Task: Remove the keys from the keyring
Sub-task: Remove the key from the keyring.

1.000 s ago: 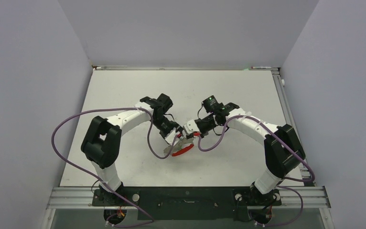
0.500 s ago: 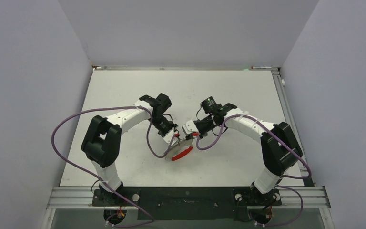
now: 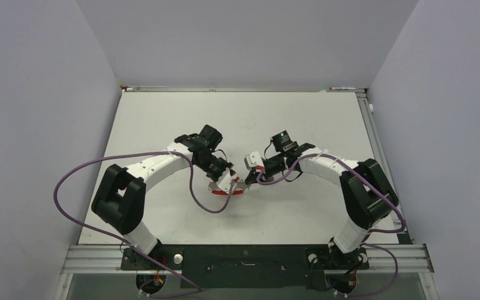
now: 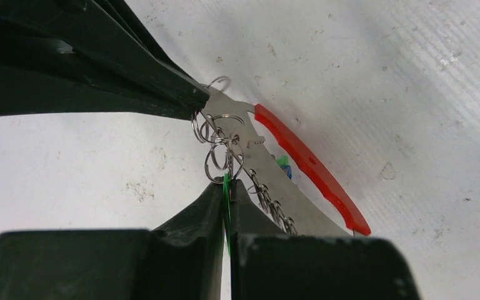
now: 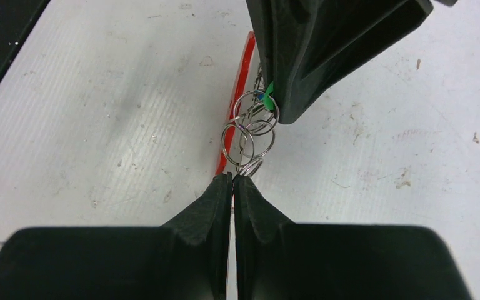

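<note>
The keyring (image 4: 269,169) is a flat silver plate with a curved red strap (image 4: 312,167) and a cluster of small wire rings (image 4: 222,142), lifted just above the table. My left gripper (image 4: 228,182) is shut on a key's green tag (image 4: 227,187). A bit of blue tag (image 4: 288,171) peeks out behind the plate. My right gripper (image 5: 232,177) is shut on the keyring's thin metal end, under the rings (image 5: 250,132). From above, both grippers meet tip to tip, left gripper (image 3: 231,182), right gripper (image 3: 249,167), with the red strap (image 3: 224,192) below them. The keys' metal blades are hidden.
The white table (image 3: 162,119) is scuffed and walled by grey panels on three sides. Purple cables loop off both arms; the left arm's cable (image 3: 200,203) hangs close beside the keyring. A black frame rail (image 3: 244,256) runs along the near edge.
My left gripper has shut on the green tag. My right gripper has come down a little, and the red strap has swung further under the left gripper.
</note>
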`<state>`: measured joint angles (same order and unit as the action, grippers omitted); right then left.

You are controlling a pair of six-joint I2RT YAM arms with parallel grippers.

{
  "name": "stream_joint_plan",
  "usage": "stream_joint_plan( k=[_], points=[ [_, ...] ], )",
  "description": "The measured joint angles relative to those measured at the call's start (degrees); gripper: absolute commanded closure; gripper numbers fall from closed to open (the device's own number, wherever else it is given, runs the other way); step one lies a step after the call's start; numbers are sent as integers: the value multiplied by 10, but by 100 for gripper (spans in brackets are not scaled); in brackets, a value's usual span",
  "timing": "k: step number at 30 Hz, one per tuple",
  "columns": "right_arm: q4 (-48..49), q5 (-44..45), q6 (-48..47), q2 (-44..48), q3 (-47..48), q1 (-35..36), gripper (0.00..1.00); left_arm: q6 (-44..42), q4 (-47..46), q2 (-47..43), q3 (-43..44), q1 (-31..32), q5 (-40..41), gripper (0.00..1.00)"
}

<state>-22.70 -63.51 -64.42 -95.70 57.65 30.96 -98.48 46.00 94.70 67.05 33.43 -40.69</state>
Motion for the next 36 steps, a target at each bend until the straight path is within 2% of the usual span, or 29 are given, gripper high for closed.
stream_joint_plan(
  k=[3,6,10,21,28,36],
  points=[
    [37,-13,40,-2,-21,-4,94,11,-36,-13,-21,5,13,100],
    [64,-26,68,-12,-35,-10,76,20,-63,-13,-28,10,23,100],
    [67,-28,94,-17,-55,-20,60,9,-90,-15,-44,12,38,100],
    [35,-33,97,-17,-1,-29,52,-43,-94,-6,-35,12,40,100],
    [-5,-32,64,-17,47,-19,65,-61,-90,7,-22,12,40,100],
    [7,-12,62,-28,47,9,73,-70,-84,8,-11,12,40,100]
  ],
)
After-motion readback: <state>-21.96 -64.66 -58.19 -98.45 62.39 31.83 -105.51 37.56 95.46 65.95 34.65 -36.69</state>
